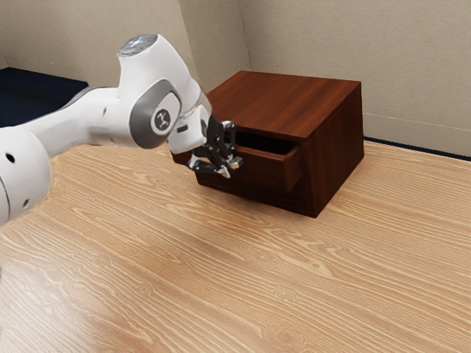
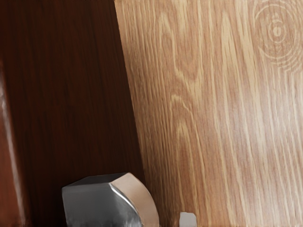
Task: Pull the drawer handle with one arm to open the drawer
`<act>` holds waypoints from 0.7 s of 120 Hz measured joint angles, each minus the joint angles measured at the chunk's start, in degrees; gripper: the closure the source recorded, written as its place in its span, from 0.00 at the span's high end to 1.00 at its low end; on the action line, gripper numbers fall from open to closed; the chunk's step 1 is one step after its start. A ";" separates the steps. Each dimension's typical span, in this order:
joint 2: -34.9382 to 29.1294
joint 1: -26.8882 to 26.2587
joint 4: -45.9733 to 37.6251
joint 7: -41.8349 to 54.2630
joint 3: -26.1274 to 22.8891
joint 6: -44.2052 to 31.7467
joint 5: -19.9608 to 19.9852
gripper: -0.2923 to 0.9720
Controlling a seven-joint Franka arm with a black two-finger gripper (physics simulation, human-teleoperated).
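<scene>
Here the pincer (image 1: 221, 157) grips the silver handle (image 1: 203, 168); drawer (image 1: 268, 168) stands partly open.

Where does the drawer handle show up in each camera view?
Exterior view: the handle is the silvery piece on the drawer front, at the end effector.
Wrist view: the handle is the grey metal piece against the dark drawer front.
Shared landmark: the light wooden table beside the drawer front.
</scene>
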State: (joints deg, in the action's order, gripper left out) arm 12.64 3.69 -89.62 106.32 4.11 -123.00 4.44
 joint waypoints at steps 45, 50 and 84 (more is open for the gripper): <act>-13.79 -2.14 -16.77 -1.24 2.34 -2.05 -0.54 0.18; -15.66 -2.62 -18.92 -1.35 2.87 -2.33 -0.56 0.17; -23.16 -1.06 -27.08 -2.05 3.40 -3.43 -0.69 0.17</act>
State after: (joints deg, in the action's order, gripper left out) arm -10.52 2.63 -116.71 104.27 7.51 -126.44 3.76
